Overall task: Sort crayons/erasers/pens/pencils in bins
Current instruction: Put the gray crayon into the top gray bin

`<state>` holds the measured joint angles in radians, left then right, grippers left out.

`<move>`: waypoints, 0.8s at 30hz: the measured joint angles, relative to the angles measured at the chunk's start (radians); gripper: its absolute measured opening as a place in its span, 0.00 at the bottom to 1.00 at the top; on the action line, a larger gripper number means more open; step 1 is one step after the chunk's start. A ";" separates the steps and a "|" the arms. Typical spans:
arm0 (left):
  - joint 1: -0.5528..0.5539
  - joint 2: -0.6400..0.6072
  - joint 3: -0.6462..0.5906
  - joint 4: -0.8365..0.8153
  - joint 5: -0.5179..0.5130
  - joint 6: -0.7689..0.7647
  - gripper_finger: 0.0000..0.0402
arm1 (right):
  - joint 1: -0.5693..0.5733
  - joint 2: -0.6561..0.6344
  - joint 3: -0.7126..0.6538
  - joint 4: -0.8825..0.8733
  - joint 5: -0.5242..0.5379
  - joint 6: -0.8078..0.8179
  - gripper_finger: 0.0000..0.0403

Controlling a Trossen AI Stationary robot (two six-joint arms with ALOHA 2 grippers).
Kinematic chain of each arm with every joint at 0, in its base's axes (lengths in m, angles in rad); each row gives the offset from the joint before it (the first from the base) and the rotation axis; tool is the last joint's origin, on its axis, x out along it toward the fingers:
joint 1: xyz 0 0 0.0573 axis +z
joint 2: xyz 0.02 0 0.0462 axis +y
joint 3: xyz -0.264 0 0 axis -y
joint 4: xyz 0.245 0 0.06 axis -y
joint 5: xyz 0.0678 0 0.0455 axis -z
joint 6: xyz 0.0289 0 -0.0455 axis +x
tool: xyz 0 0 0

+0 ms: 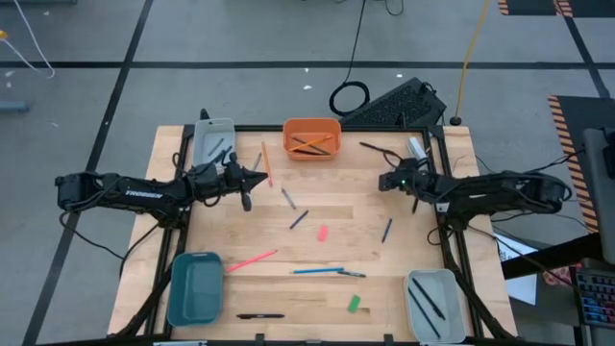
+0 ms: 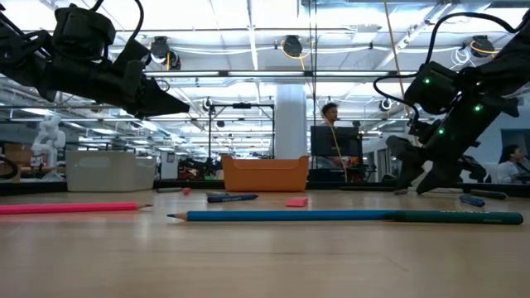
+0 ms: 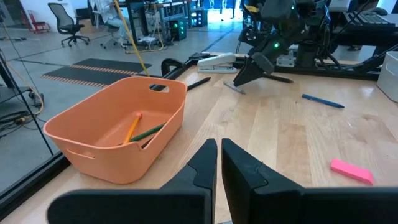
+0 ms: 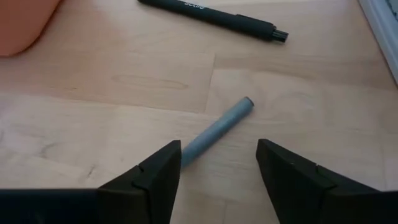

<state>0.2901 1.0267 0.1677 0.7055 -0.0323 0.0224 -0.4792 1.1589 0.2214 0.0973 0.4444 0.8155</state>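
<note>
Table [image 1: 240,279]: wooden top, bare boards lying between the two grippers; its near edge is being cut off by the high view's frame.

Bins, four counted, three toward corners, one at the middle of the far edge: orange bin [image 1: 311,137] just ahead of the left gripper, holding two pencils; teal bin [image 1: 195,286] well behind that gripper; one grey bin [image 1: 213,140] beside the left arm, contents hard to make out; second grey bin [image 1: 432,304] behind the right arm, partly cut off, holding dark pens.

Left gripper [image 1: 259,177]: hanging above the table, fingers pressed together, holding nothing.

Right gripper [image 4: 217,163]: fingers spread, a grey crayon [image 4: 216,131] lying on the wood between them, its near end running under the fingers.

Black pen [image 4: 211,18]: lying beyond that crayon, one end cut off.

Erasers, two counted: pink eraser [image 1: 323,233] mid-table between the grippers; green eraser [image 1: 354,304] toward the near edge.
</note>
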 joint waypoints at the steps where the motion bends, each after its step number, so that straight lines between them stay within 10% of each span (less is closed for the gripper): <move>1: 0.000 0.000 0.000 0.000 0.000 0.000 0.06 | -0.004 -0.006 0.000 -0.005 -0.002 -0.006 0.51; 10: 0.000 0.000 0.000 -0.001 0.000 0.000 0.06 | -0.026 -0.025 0.138 -0.248 -0.008 -0.100 0.47; 18: 0.000 0.000 0.000 -0.003 0.000 0.002 0.06 | -0.029 -0.025 0.239 -0.237 -0.218 -0.425 0.45; 24: 0.000 0.000 0.000 -0.001 0.000 0.001 0.06 | -0.033 0.025 0.228 -0.241 -0.214 -0.500 0.27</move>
<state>0.2901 1.0267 0.1677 0.7049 -0.0322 0.0237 -0.5119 1.1835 0.4490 -0.1435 0.2302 0.3159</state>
